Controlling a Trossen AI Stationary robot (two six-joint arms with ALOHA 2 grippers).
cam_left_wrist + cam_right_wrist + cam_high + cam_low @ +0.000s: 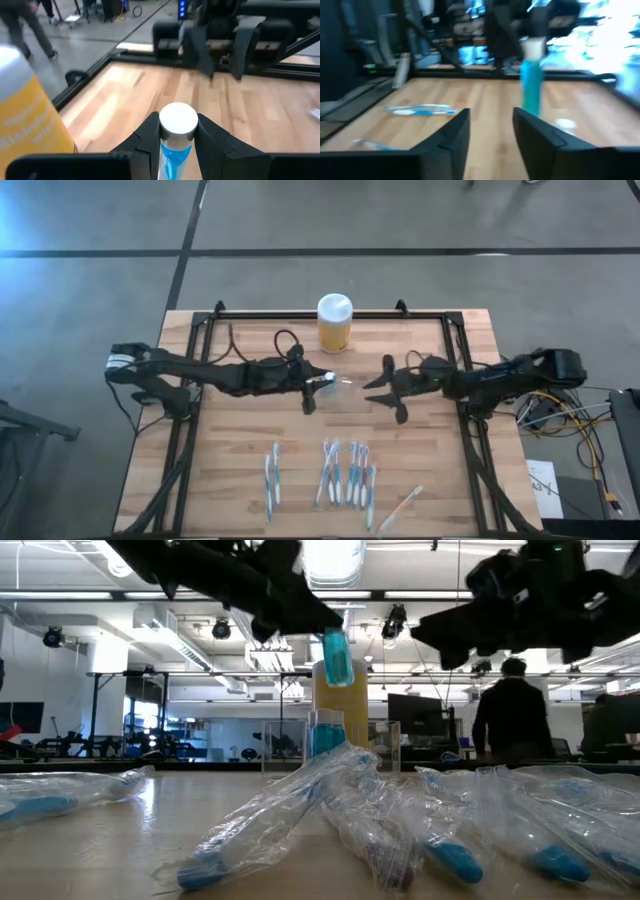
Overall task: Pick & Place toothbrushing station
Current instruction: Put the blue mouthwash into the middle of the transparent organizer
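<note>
Clear plastic station (pixel 385 745) is sitting mid-desk (pixel 250 440), directly under the left hand (pixel 320 383), which is clenching an upright blue tube (pixel 337 655); the right hand (pixel 491 127) is hanging released, just right.

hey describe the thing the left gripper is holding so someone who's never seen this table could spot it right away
Start at the yellow jar with a white lid at the far edge of the wooden table. Just in front of it, the left gripper is shut on a small blue tube with a white cap, held above the table. Unlike the plastic-wrapped toothbrushes lying along the near edge, it is short, unwrapped and off the wood.
</note>
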